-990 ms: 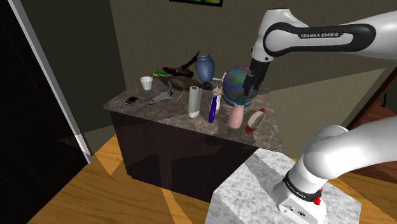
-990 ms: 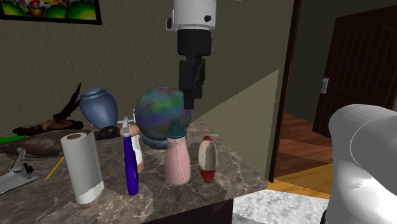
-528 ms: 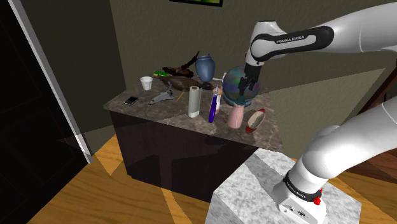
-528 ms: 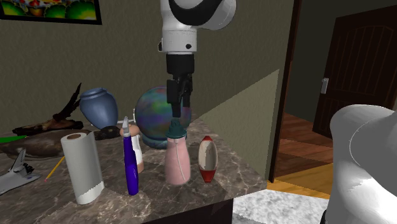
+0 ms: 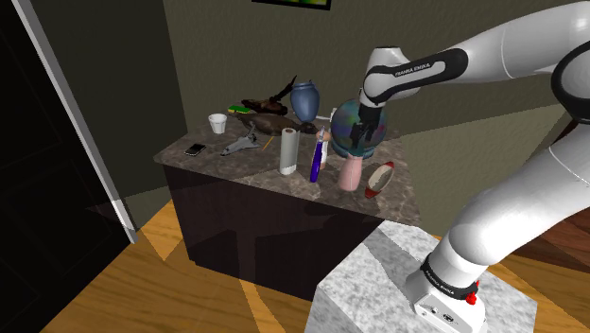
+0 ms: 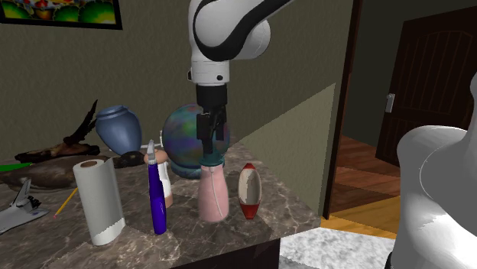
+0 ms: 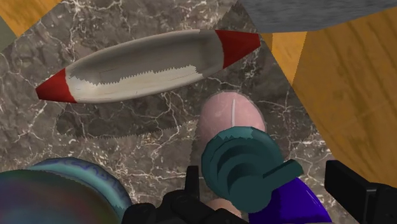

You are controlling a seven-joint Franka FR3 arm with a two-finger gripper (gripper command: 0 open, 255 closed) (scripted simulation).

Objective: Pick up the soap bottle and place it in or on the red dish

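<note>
The soap bottle point(image 6: 213, 191) is pink with a teal pump top point(image 7: 245, 168) and stands upright near the counter's front edge point(image 5: 350, 173). Beside it, on the side away from the blue spray bottle, the red dish point(image 6: 248, 191) lies flat on the counter: a long boat-shaped dish with red ends and a white inside point(image 7: 149, 65) point(image 5: 379, 178). My gripper point(image 6: 210, 141) hangs straight over the bottle, open, fingertips level with the pump. In the wrist view the gripper point(image 7: 273, 197) has the pump between its fingers, which stand apart from it.
A shimmering globe point(image 6: 191, 134) stands right behind the bottle, close to the hand. A blue spray bottle point(image 6: 157, 195) and paper towel roll point(image 6: 98, 200) stand to the second exterior view's left. Farther back: blue vase point(image 5: 304, 96), toy shuttle point(image 5: 242, 145), white cup point(image 5: 217, 124).
The arm has lowered the gripper from above the globe down onto the soap bottle's pump. The bottle and dish have not moved.
</note>
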